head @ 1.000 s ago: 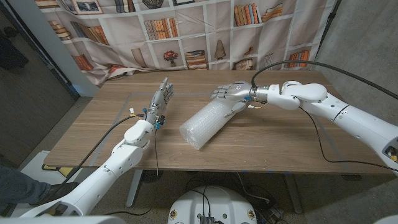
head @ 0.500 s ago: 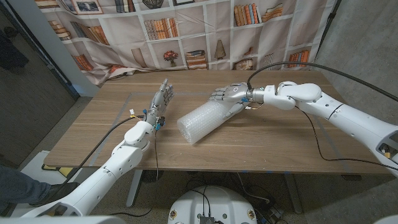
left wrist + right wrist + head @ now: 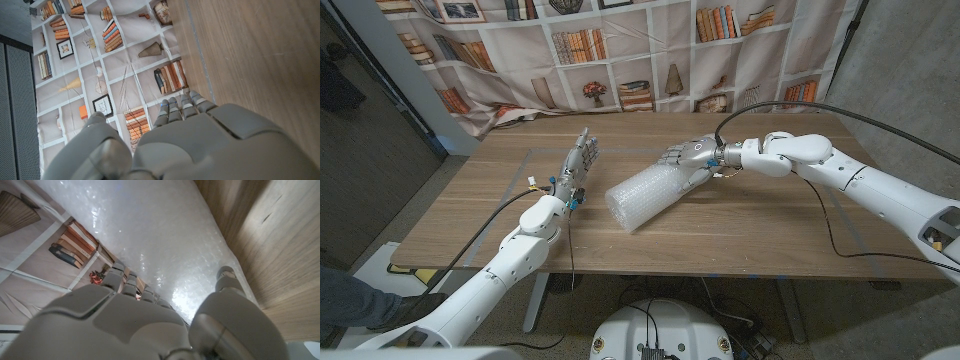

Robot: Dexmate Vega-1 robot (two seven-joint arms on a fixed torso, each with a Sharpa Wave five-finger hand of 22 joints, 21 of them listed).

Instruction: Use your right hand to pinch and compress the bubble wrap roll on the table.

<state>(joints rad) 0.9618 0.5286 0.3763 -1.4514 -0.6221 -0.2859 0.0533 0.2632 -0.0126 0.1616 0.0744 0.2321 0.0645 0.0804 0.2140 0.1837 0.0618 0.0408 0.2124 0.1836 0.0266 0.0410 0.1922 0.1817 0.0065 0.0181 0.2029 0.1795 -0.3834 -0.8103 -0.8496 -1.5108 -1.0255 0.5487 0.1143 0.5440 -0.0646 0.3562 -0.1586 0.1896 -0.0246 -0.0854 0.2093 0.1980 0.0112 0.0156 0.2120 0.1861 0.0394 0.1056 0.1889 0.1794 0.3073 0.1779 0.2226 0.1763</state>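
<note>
The bubble wrap roll (image 3: 642,196), a white translucent cylinder, lies slantwise on the middle of the wooden table (image 3: 770,225). My right hand (image 3: 686,158) sits over the roll's far right end. In the right wrist view its fingers (image 3: 125,282) curve over one side of the bubble wrap roll (image 3: 165,240) and the thumb (image 3: 227,280) is at the other side, but the end is not yet pinched between them. My left hand (image 3: 581,158) is held upright above the table to the left of the roll, a short gap away, fingers straight and holding nothing. The left hand (image 3: 200,140) faces the backdrop in the left wrist view.
A printed bookshelf backdrop (image 3: 620,60) hangs behind the table's far edge. A black cable (image 3: 800,103) arcs over my right arm, and a thin one (image 3: 500,212) runs along my left arm. Bare wood lies in front of and to the right of the roll.
My right hand has come down a little and settled on the roll's end. The roll's near end has shifted slightly left and away. My left hand has not moved.
</note>
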